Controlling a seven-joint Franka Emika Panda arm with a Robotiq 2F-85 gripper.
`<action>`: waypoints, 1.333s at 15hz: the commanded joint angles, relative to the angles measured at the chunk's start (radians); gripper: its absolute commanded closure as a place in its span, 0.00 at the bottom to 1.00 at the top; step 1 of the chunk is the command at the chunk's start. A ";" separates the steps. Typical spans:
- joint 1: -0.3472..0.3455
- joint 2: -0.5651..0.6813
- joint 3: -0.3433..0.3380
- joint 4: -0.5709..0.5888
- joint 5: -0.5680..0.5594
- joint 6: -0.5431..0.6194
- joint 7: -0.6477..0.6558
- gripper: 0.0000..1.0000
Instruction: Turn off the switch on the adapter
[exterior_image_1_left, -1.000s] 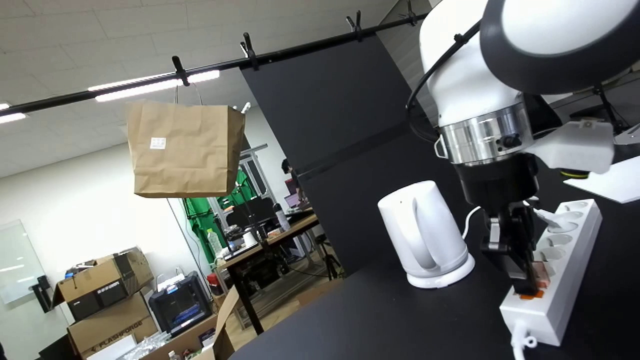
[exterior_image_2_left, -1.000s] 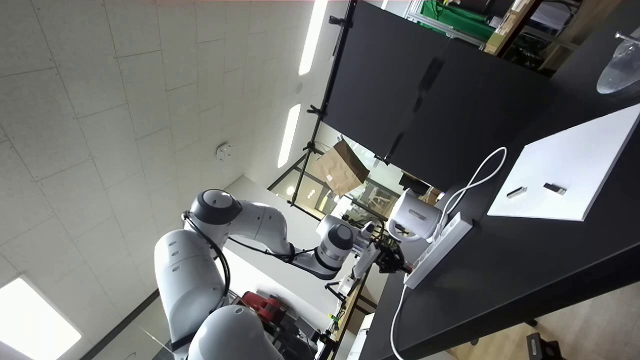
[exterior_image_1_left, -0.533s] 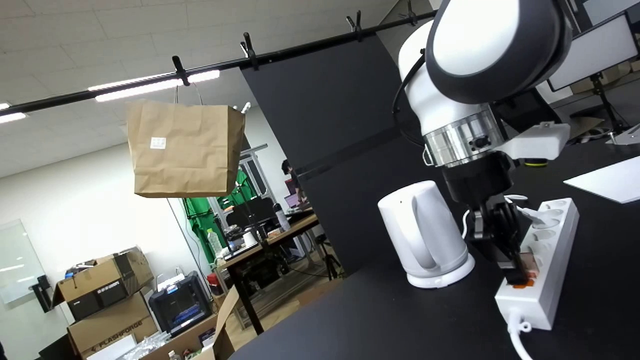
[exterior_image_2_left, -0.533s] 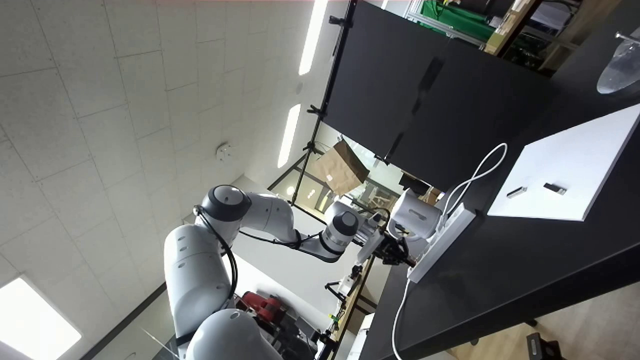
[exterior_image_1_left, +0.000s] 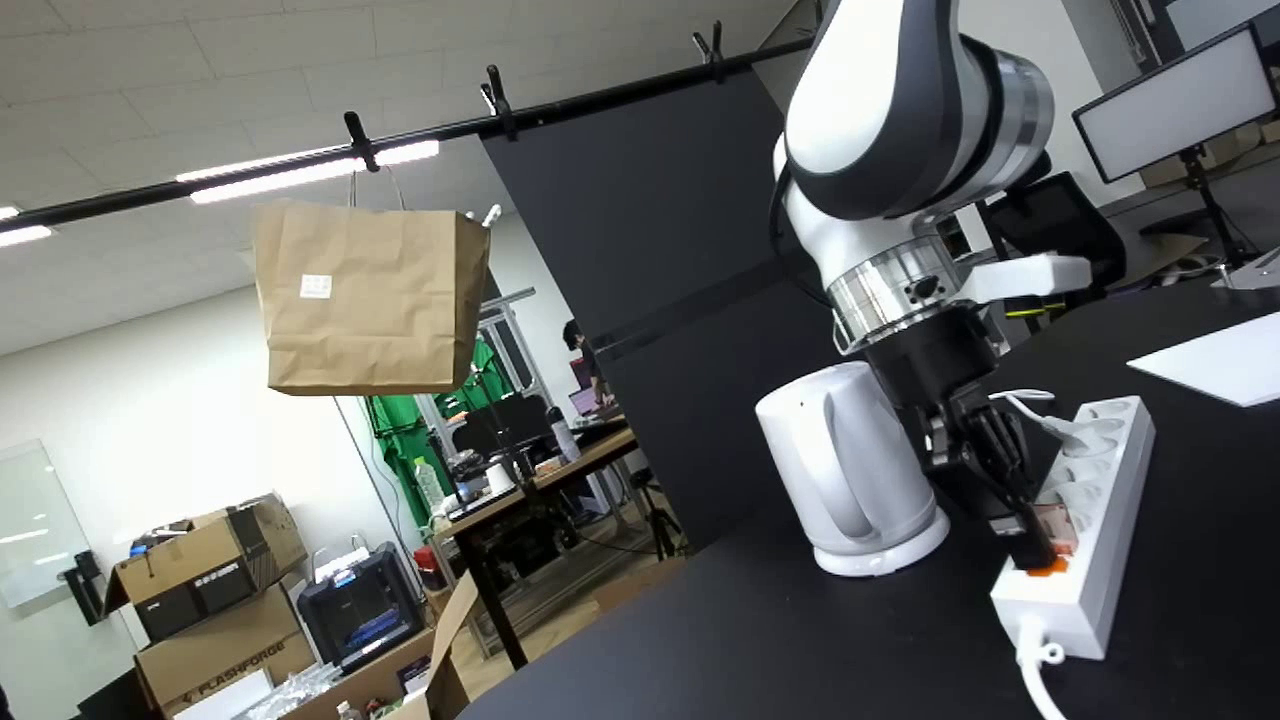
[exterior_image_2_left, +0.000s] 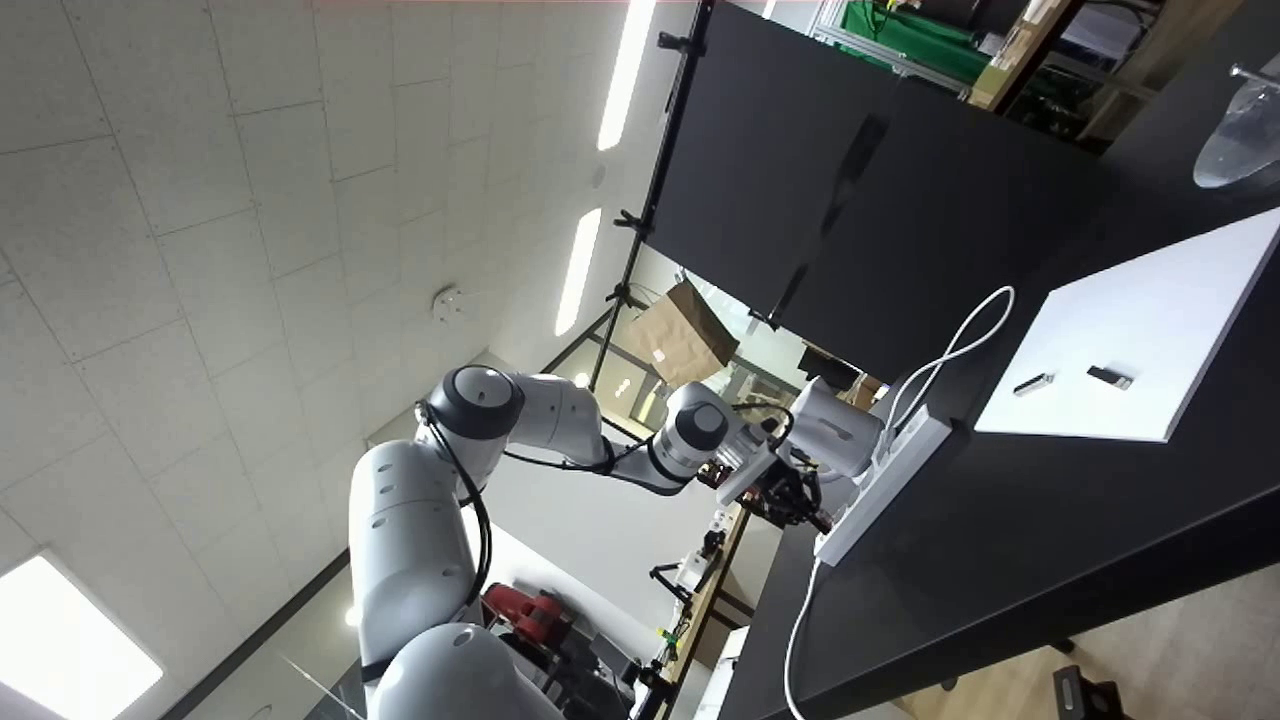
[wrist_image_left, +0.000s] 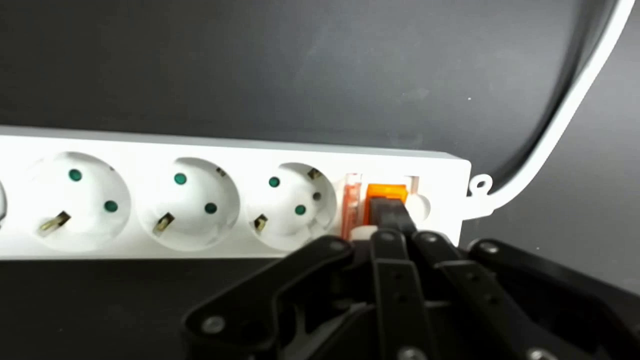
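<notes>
The adapter (exterior_image_1_left: 1120, 510), a long white power strip, lies on the dark table in both exterior views (exterior_image_2_left: 895, 480). It runs across the wrist view (wrist_image_left: 225, 148), sockets facing the camera. Its small orange switch (wrist_image_left: 387, 191) is near the cable end, and an orange edge of it shows in an exterior view (exterior_image_1_left: 1046, 568). My gripper (wrist_image_left: 391, 212) is shut with nothing between its fingers. Its fingertips are over the switch, seem to touch it, and hide its lower part. The gripper leans onto the strip in both exterior views (exterior_image_1_left: 1030, 548) (exterior_image_2_left: 822, 522).
A clear reddish flap (wrist_image_left: 351, 205) stands up beside the switch. The white kettle (exterior_image_1_left: 850, 470) stands close to the arm. A white cable (wrist_image_left: 565, 120) leaves the strip's end. A plug (exterior_image_1_left: 1075, 435) sits in a far socket. A white board (exterior_image_2_left: 1130, 340) lies on the table.
The adapter slid slightly across the table during the first half second, then stayed. The arm and wrist have leaned over toward the kettle side, while the fingertips stay at the switch.
</notes>
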 joint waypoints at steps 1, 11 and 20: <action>-0.005 0.068 0.004 0.080 0.017 -0.035 -0.018 1.00; 0.000 -0.074 0.000 0.056 0.009 -0.060 -0.018 1.00; 0.020 -0.162 0.001 0.002 0.005 -0.047 -0.018 0.53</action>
